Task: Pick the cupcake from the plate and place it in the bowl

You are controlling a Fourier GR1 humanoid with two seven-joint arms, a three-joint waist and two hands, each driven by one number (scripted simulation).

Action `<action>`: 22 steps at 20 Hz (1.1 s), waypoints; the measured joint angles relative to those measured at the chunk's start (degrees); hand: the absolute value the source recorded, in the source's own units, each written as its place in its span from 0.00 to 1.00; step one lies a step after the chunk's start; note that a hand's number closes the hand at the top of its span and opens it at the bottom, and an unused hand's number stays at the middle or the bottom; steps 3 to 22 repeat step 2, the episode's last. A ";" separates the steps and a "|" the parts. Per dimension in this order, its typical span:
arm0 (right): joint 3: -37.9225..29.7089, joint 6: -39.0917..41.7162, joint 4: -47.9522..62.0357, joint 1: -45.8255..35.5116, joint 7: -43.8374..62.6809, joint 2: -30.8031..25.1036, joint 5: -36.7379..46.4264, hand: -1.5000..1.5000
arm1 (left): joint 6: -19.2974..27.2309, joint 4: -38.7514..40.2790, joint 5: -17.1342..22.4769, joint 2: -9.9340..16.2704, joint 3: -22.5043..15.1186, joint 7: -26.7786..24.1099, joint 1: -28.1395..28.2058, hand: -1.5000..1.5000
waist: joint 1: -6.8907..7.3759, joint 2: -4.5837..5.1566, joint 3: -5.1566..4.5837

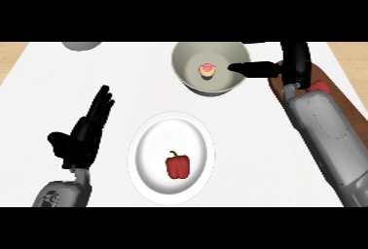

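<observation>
Near edge, left: the left hand (84,131) rests open beside the plate, fingers straight and pointing up-counter, thumb out to the side, holding nothing. Just right of it sits the white plate (147,146), oval from this angle, carrying a single red bell pepper (177,165) upright near its centre. No cupcake on the plate; the pick looks done. The white counter (64,87) runs back from here. Farther off, right of centre, the pale bowl (188,53) sits with the cupcake (207,70) inside, pink-topped, on the bowl's floor and apparently upright. The right forearm reaches up the right side, and the right hand (284,63) sits at the bowl's right rim, one dark finger or thumb lying across the rim toward the cupcake without touching it. Fingers appear straight and apart, closed round nothing, though part of the hand is hidden against a brown board (345,97) beneath the arm. Judgement: the placement is made and the release done; what is left is only drawing the right hand clear of the bowl. Far left, a grey rounded object (81,45) shows at the counter's back edge, cut off; contents cannot be told.
</observation>
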 measured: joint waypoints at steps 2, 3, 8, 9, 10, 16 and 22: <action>-0.10 0.88 -3.91 3.10 0.60 -0.36 0.52 0.00 | 0.12 -0.47 -0.47 -0.40 -0.17 0.03 0.31 0.50 | 0.11 0.03 -0.01; -0.10 0.88 -3.91 3.10 0.60 -0.36 0.52 0.00 | 0.12 -0.47 -0.47 -0.40 -0.17 0.03 0.31 0.50 | 0.11 0.03 -0.01; -0.10 0.88 -3.91 3.10 0.60 -0.36 0.52 0.00 | 0.12 -0.47 -0.47 -0.40 -0.17 0.03 0.31 0.50 | 0.11 0.03 -0.01; -0.10 0.88 -3.91 3.10 0.60 -0.36 0.52 0.00 | 0.12 -0.47 -0.47 -0.40 -0.17 0.03 0.31 0.50 | 0.11 0.03 -0.01; -0.10 0.88 -3.91 3.10 0.60 -0.36 0.52 0.00 | 0.12 -0.47 -0.47 -0.40 -0.17 0.03 0.31 0.50 | 0.11 0.03 -0.01; -0.10 0.88 -3.91 3.10 0.60 -0.36 0.52 0.00 | 0.12 -0.47 -0.47 -0.40 -0.17 0.03 0.31 0.50 | 0.11 0.03 -0.01; -0.10 0.88 -3.91 3.10 0.60 -0.36 0.52 0.00 | 0.12 -0.47 -0.47 -0.40 -0.17 0.03 0.31 0.50 | 0.11 0.03 -0.01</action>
